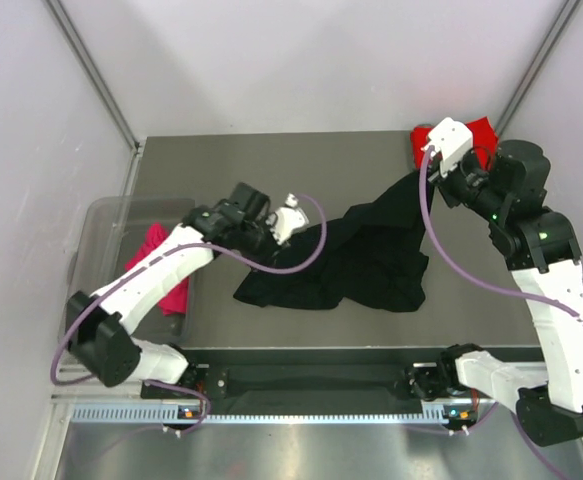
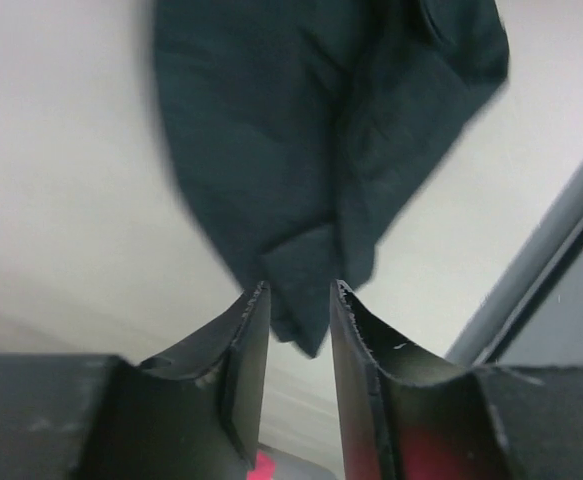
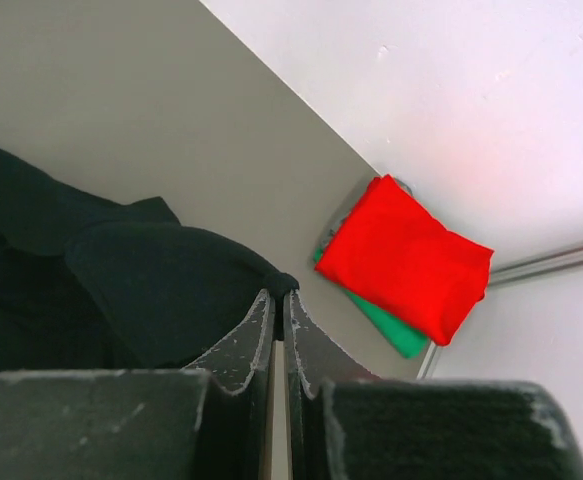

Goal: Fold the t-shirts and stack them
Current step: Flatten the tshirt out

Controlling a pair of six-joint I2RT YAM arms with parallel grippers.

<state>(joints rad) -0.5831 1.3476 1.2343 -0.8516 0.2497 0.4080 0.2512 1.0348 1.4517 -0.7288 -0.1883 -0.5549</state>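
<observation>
- Looking down from above — black t-shirt sprawled mid-table, far-right corner lifted by right gripper; left gripper at its left edge; magenta t-shirt well left of it, inside clear bin.
- Left wrist: jaws narrowly parted, black corner on table below fingertips.
- Right wrist: jaws nearly closed, pinching black cloth — red t-shirt stacked on green t-shirt beyond.
</observation>
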